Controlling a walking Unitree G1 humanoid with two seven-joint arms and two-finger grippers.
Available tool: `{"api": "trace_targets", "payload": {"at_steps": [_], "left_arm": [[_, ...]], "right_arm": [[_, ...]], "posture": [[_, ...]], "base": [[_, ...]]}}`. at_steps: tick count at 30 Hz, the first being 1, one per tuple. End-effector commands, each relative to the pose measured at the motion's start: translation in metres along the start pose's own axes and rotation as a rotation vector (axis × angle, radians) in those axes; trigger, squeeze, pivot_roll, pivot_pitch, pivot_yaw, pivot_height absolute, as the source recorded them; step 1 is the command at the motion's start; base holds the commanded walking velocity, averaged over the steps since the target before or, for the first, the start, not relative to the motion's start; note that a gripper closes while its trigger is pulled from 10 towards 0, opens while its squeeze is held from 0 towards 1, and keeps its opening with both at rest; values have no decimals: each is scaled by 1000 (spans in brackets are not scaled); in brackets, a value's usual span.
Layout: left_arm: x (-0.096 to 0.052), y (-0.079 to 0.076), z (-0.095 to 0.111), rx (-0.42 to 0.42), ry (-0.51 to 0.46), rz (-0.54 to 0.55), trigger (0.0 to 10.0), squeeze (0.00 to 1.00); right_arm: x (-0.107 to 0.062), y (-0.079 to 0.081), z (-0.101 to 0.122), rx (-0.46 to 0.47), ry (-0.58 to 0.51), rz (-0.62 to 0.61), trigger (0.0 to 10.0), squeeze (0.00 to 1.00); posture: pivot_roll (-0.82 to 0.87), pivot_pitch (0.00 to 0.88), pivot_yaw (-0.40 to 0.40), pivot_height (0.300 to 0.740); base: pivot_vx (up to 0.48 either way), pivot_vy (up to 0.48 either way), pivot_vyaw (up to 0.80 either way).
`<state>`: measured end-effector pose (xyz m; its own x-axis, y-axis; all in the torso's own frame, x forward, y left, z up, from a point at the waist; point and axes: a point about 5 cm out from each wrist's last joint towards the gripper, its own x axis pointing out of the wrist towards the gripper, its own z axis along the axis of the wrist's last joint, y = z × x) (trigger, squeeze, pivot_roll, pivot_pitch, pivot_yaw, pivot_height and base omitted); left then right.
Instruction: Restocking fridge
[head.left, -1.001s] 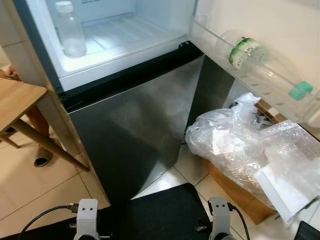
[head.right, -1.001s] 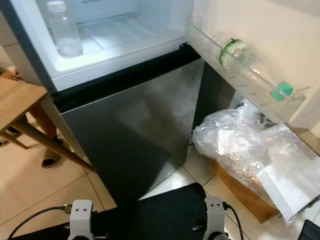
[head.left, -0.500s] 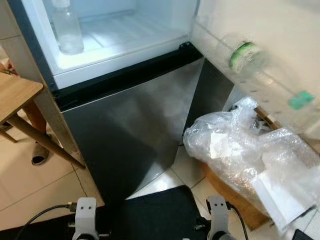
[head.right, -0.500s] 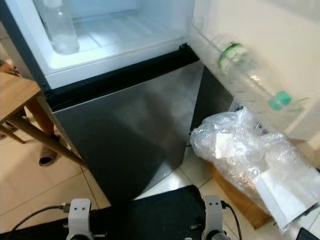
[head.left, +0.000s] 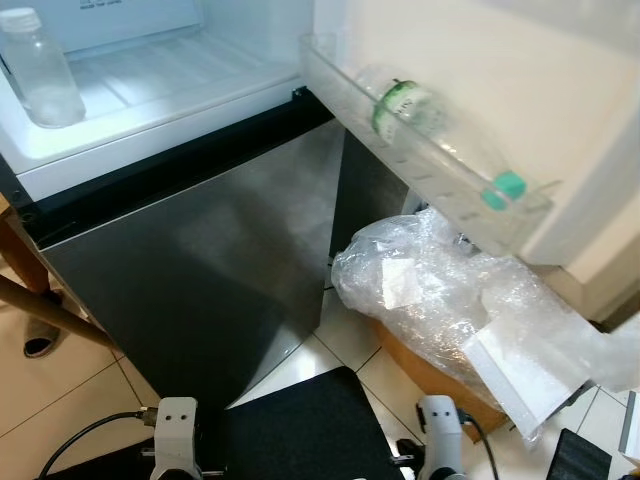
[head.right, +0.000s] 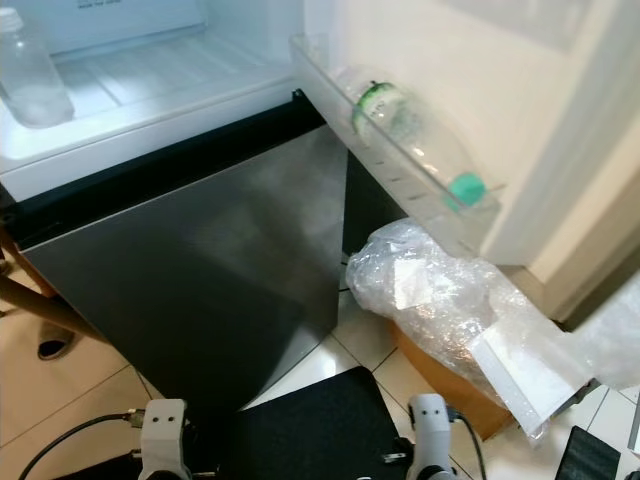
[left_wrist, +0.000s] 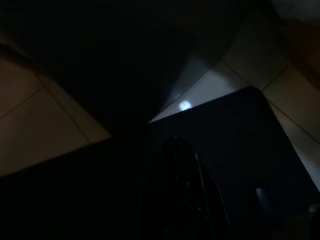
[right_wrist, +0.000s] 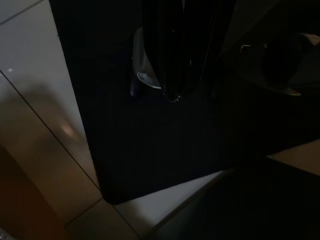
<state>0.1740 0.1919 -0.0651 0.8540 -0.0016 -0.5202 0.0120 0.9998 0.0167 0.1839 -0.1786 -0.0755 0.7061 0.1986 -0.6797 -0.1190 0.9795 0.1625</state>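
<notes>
Clear bottle lies in door shelf.

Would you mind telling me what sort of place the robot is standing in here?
Most likely a home kitchen or utility corner: an open fridge with a water bottle inside and another bottle lying in its door shelf, a tiled floor, and bubble wrap over a cardboard box.

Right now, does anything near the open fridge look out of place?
Yes: a green-capped bottle lies on its side in the door shelf rather than upright, and crumpled plastic wrap is heaped over a box on the floor.
</notes>
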Motion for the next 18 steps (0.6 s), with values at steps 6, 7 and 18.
{"api": "trace_targets", "payload": {"at_steps": [6, 7, 18], "left_arm": [[0, -4, 13, 92, -94, -174, 10000, 0], [0, -4, 13, 92, -94, -174, 10000, 0], [5, -17, 35, 141, -208, -300, 10000, 0]], "right_arm": [[-29, -81, 14, 118, -81, -440, 10000, 0], [-29, -81, 14, 118, -81, -440, 10000, 0], [-94, -180, 117, 607, -791, -782, 10000, 0]], "posture": [[-131, 105, 4, 740], [-131, 105, 4, 740], [-138, 102, 21, 740]], "base": [[0, 0, 0], [0, 0, 0], [0, 0, 0]]}}
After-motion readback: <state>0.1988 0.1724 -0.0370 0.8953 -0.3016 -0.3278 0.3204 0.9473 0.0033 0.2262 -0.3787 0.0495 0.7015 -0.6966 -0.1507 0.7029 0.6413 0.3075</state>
